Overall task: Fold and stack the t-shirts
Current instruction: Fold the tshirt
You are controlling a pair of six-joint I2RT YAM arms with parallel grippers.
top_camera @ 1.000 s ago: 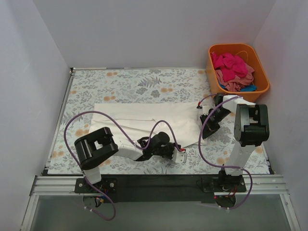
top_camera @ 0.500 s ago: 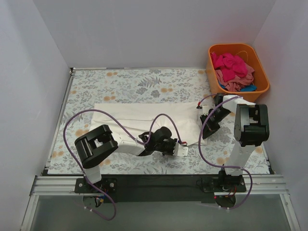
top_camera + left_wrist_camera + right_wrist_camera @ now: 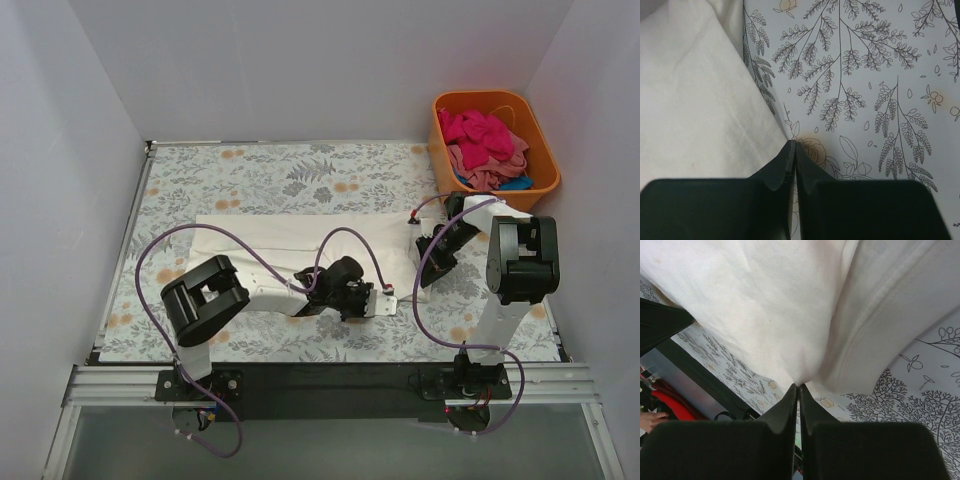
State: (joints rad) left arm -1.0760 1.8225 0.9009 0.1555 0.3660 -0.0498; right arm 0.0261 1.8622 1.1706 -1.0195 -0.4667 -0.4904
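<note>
A white t-shirt (image 3: 290, 240) lies spread across the middle of the floral table. My left gripper (image 3: 385, 298) is at its near right corner. In the left wrist view the gripper (image 3: 793, 144) is shut, and the shirt's hem (image 3: 690, 100) runs into its tips. My right gripper (image 3: 424, 270) is at the shirt's right edge. In the right wrist view it (image 3: 799, 386) is shut on a pinch of the white cloth (image 3: 765, 305), lifted off the table. Magenta (image 3: 475, 130), pink (image 3: 490, 165) and blue (image 3: 518, 183) shirts lie bunched in the tub.
The orange plastic tub (image 3: 437, 150) stands at the far right corner against the wall. White walls close in the table on the left, back and right. Purple cables loop over the shirt near the left arm. A black rail runs along the near edge (image 3: 320, 385).
My left gripper has closed at the shirt's near edge. The right arm has not moved.
</note>
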